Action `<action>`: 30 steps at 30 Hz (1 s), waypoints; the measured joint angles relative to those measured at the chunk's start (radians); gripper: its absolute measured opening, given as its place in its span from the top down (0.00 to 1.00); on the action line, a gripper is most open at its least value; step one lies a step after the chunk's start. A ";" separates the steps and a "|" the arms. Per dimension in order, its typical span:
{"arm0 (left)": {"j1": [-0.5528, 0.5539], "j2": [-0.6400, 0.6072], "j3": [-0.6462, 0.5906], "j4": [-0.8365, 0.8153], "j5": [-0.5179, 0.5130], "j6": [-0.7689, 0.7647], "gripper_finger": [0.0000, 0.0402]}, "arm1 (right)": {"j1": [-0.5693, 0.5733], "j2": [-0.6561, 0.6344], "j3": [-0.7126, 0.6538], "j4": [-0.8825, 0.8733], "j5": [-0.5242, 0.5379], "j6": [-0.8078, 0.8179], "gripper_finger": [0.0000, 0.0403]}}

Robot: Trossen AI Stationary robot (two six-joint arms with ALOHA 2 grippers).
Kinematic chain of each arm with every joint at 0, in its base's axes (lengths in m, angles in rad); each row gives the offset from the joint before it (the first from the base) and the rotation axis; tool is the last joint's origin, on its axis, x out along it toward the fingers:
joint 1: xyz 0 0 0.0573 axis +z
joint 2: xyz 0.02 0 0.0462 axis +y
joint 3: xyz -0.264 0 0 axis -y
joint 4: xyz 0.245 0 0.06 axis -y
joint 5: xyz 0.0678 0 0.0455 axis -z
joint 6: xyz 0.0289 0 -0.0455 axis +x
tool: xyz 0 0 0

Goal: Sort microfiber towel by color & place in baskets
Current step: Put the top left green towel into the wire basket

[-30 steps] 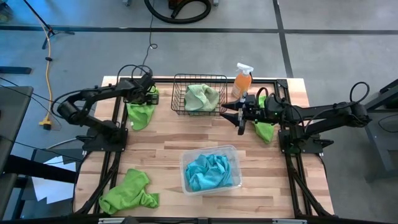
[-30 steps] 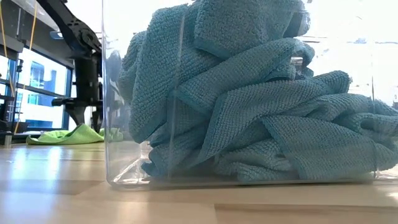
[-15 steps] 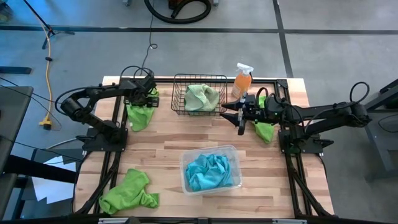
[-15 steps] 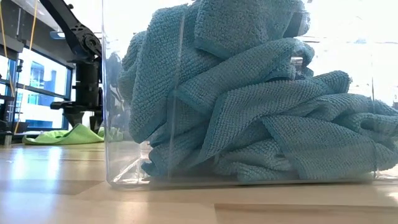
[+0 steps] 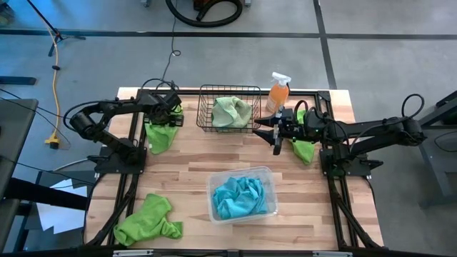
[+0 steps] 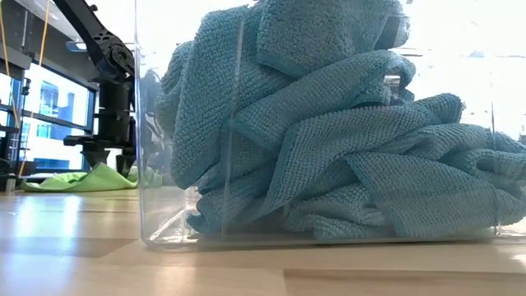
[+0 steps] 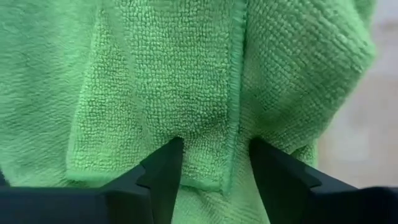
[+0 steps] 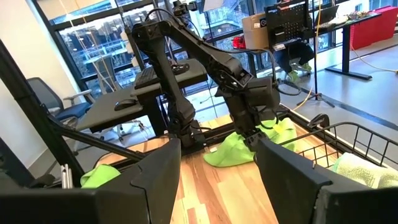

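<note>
A lime green towel (image 5: 161, 133) lies bunched on the table near its far-left corner. My left gripper (image 5: 170, 117) stands on it, open and pointing down; the left wrist view shows this gripper (image 7: 211, 163) and towel (image 7: 155, 74) close up, and the low view shows both, the gripper (image 6: 111, 156) on the towel (image 6: 82, 179). My right gripper (image 5: 277, 137) hovers open just right of the black wire basket (image 5: 206, 121), which holds a pale sage towel (image 5: 232, 111). The clear tub (image 5: 270, 175) holds turquoise towels (image 5: 241, 196). Two more lime towels (image 5: 303, 148) lie on the table, one under the right arm and one (image 5: 148, 220) near the near-left corner. My left gripper comes at the lime towel from above, pointing down. Its open fingertips (image 7: 166, 163) rest on the cloth on either side of a hemmed edge (image 7: 232, 146). The cloth bulges slightly between them. The towel lies bunched on the table.
An orange spray bottle (image 5: 278, 93) stands at the far edge, right of the basket and behind my right gripper. Bare wood lies between the basket and the tub. In the right wrist view, office furniture and windows show beyond the table.
My left gripper has come down onto the lime towel at the far left. In the low view the towel's raised part still shows under it. The right arm has kept still.
</note>
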State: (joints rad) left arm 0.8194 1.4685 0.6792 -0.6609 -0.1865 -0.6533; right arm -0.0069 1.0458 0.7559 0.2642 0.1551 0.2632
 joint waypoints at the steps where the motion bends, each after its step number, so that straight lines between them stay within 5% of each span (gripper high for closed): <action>1: -0.006 0.000 -0.007 0.000 0.005 0.000 0.58 | 0.000 0.000 0.000 0.000 0.000 -0.001 0.48; 9: -0.066 -0.009 -0.066 0.009 0.038 -0.011 0.97 | 0.000 0.000 0.000 0.000 0.000 -0.002 0.48; 22: -0.083 -0.273 -0.066 -0.014 0.122 -0.061 1.00 | 0.000 0.000 0.000 0.000 -0.001 -0.047 0.48; 30: -0.102 -0.514 0.148 -0.039 0.109 0.062 1.00 | 0.000 0.000 0.000 0.000 -0.001 -0.047 0.48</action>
State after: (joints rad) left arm 0.7176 0.9544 0.8277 -0.7003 -0.0772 -0.5913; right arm -0.0071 1.0458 0.7563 0.2642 0.1543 0.2161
